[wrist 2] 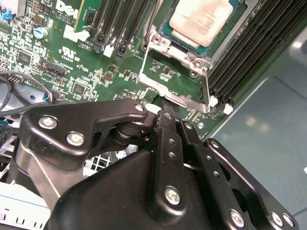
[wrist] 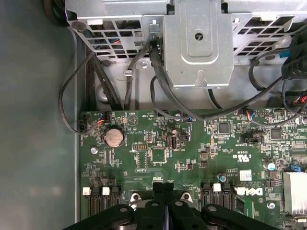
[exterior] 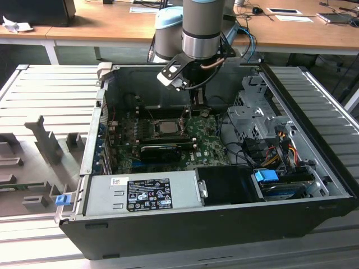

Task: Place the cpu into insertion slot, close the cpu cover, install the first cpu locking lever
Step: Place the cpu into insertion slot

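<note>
Wooden desks [exterior: 101,22] behind, slatted grey bench [exterior: 45,95], open computer case [exterior: 224,224], fingers [wrist 2: 168,139] pressed together at cpu cover [wrist 2: 180,99]

Work surface and the items resting on it
A grey ribbed metal table [exterior: 50,89] carries the black computer case [exterior: 196,224], which lies on its side with the open face upward. Grey fixture blocks [exterior: 47,143] stand upright on the table at the exterior view's left, near the case.
</note>
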`<state>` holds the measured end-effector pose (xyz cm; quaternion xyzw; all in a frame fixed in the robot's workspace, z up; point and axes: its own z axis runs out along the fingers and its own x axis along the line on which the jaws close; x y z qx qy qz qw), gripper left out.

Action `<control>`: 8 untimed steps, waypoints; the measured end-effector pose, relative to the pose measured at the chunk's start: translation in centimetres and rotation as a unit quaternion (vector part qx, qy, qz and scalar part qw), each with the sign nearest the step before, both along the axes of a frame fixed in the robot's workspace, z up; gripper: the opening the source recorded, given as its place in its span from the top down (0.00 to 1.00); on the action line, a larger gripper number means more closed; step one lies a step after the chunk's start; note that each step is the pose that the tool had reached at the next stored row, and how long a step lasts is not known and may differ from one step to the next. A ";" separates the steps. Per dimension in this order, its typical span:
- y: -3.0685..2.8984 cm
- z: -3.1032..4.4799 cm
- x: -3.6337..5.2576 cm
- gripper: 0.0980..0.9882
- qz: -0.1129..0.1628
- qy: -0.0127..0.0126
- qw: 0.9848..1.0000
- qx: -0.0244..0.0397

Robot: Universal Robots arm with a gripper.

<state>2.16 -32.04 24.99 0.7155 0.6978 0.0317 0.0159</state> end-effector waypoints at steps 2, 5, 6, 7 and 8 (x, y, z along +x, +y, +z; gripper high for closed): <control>0.00 0.00 -0.10 0.99 0.000 0.000 1.000 0.000; 0.00 0.00 -0.26 0.99 0.000 0.000 1.000 0.000; 0.00 0.00 -0.30 0.99 0.000 0.000 1.000 0.000; 0.00 0.00 -0.42 0.99 0.000 0.000 1.000 0.000; 0.00 0.00 -0.46 0.99 0.000 0.000 1.000 0.000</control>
